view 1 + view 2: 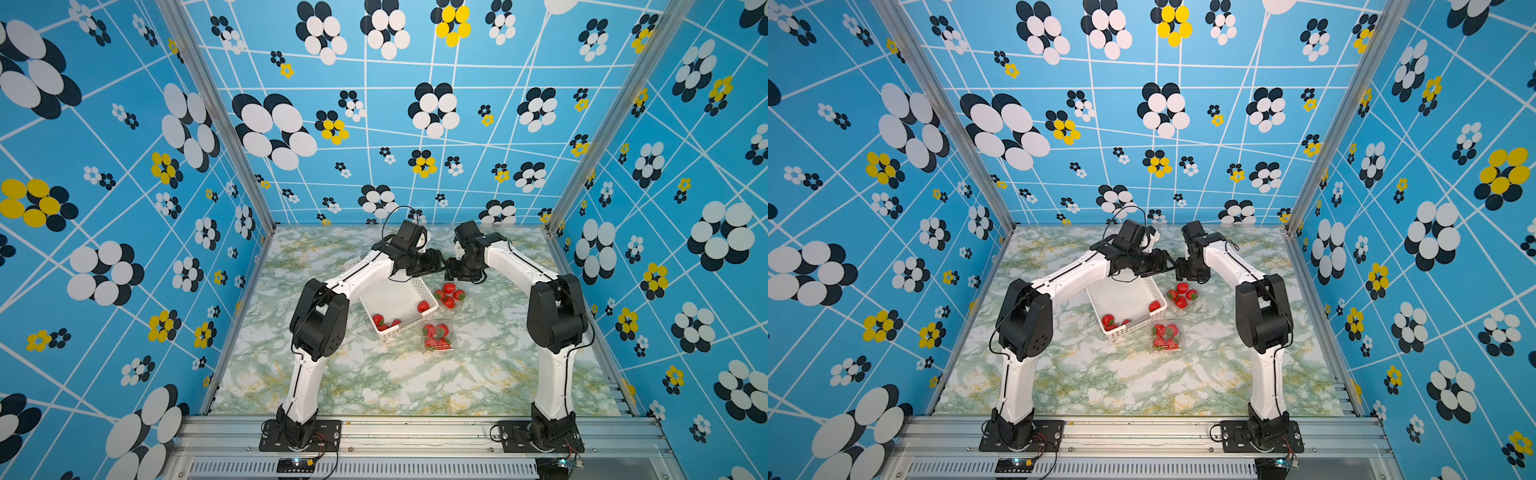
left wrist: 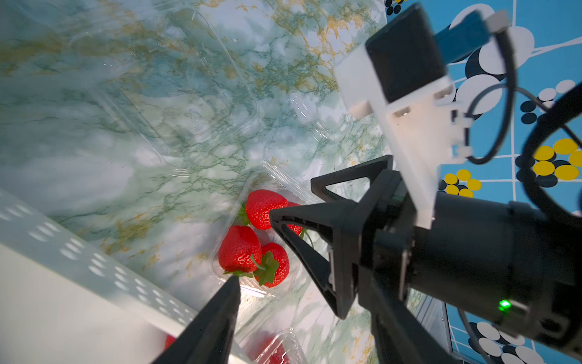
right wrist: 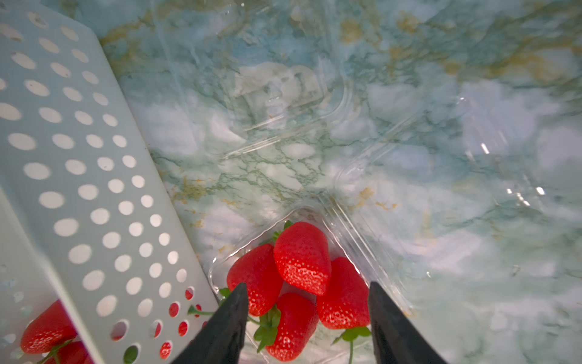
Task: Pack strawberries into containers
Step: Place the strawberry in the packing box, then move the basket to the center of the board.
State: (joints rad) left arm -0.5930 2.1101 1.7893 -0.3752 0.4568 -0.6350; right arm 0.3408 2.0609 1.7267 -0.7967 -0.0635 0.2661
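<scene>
Blue flowered walls [image 1: 374,124] close in a marble-patterned table [image 1: 374,382]. The right claw [image 3: 307,285] hangs spread and empty right over the open box [image 3: 356,249], its tips straddling the heap of strawberries [image 3: 302,255] inside without touching any. The left claw [image 1: 439,266] is almost nose to nose with it, also spread and holding nothing. This looks like the moment of a drop into the box. To finish it well, the right claw should rise straight up, so neither tip catches the thin clear wall or bumps the neighbouring claw, before either one goes to the basket [image 3: 94,157] just beside the box. The berries there want a soft pinch across the body, not the stem. The open box holds four strawberries. Four more show in the one white basket [image 1: 390,332]. There are three boxes in all. The shut box [image 1: 452,345] nearer the arm bases holds several, too crowded to count, and the empty box [image 2: 176,94] lies farther back.
</scene>
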